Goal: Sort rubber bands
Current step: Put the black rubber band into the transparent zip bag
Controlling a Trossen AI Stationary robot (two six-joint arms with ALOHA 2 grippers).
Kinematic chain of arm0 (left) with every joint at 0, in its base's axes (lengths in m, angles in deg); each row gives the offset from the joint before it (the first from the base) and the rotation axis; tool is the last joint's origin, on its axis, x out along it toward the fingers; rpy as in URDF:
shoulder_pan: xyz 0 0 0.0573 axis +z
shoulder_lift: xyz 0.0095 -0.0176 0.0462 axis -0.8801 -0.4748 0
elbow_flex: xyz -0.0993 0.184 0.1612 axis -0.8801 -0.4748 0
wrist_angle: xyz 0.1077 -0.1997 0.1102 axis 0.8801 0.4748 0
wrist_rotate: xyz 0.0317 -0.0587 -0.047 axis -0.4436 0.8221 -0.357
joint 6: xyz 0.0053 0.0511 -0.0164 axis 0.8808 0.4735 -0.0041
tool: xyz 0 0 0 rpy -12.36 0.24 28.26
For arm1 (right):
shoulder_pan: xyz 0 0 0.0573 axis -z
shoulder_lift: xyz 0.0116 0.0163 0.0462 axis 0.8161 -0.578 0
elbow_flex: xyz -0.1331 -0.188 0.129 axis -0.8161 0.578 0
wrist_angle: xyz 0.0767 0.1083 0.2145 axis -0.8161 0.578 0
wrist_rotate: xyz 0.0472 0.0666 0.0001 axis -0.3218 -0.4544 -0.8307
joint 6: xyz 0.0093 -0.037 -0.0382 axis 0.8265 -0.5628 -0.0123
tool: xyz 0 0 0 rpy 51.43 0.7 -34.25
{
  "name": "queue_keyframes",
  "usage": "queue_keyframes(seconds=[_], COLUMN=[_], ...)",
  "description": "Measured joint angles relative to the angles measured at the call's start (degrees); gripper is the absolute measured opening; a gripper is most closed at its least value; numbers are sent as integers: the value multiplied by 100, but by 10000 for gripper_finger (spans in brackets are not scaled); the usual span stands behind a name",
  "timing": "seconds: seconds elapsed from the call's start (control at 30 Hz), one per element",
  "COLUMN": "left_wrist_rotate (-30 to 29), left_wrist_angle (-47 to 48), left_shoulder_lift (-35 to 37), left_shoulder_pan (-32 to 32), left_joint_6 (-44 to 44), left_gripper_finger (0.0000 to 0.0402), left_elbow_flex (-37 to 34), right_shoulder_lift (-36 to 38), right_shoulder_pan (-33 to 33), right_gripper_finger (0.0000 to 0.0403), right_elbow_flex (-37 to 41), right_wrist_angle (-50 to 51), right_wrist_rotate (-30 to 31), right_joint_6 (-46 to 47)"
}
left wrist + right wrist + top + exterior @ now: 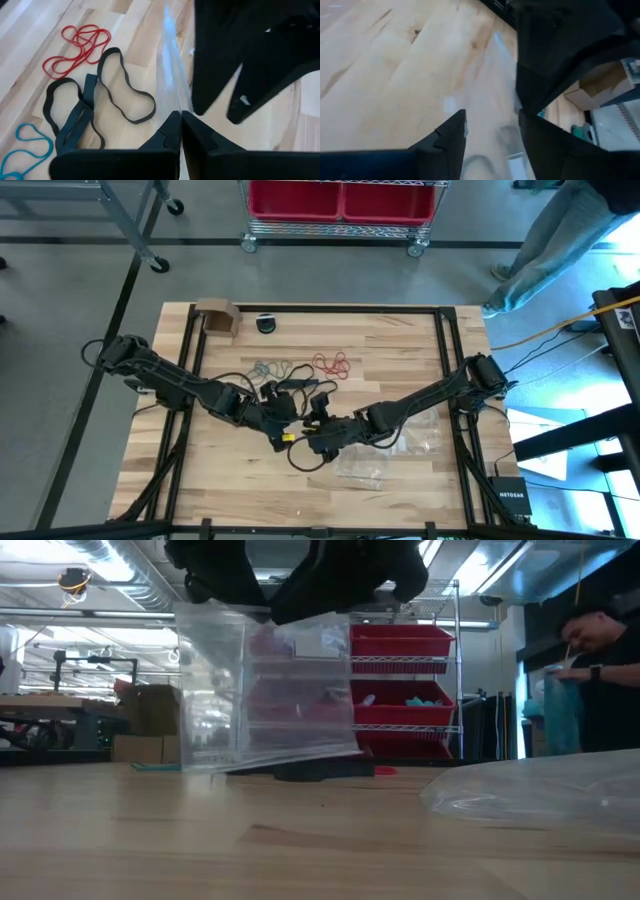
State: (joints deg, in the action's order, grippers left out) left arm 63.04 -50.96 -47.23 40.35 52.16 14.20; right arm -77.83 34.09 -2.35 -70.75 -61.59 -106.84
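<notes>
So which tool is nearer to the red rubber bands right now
Left. The left tool, shut on a clear bag, sits beside the black bands just short of the red rubber bands. The right tool is farther back toward the table's front.

I see red bands (80,47), black bands (100,92) and teal bands (25,147) on my pale wood table (400,340). The bag (265,690) is clear, both grippers black, bins (345,198) red.
</notes>
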Motion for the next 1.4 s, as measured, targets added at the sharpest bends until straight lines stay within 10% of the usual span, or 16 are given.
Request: queue_keyframes(seconds=[0.83, 1.4], left_wrist_rotate=[35, 48], left_wrist_angle=[17, 55], left_shoulder_lift=[2, 11], left_shoulder_pan=[-62, -58], left_joint_6=[72, 73], left_gripper_finger=[0, 0], left_elbow_flex=[-2, -2], right_shoulder_lift=[-286, -472], right_shoulder_pan=[157, 153], right_gripper_finger=[175, 175], right_elbow_flex=[2, -140], right_wrist_angle=[53, -105], right_wrist_rotate=[-482, 631], right_joint_6=[13, -999])
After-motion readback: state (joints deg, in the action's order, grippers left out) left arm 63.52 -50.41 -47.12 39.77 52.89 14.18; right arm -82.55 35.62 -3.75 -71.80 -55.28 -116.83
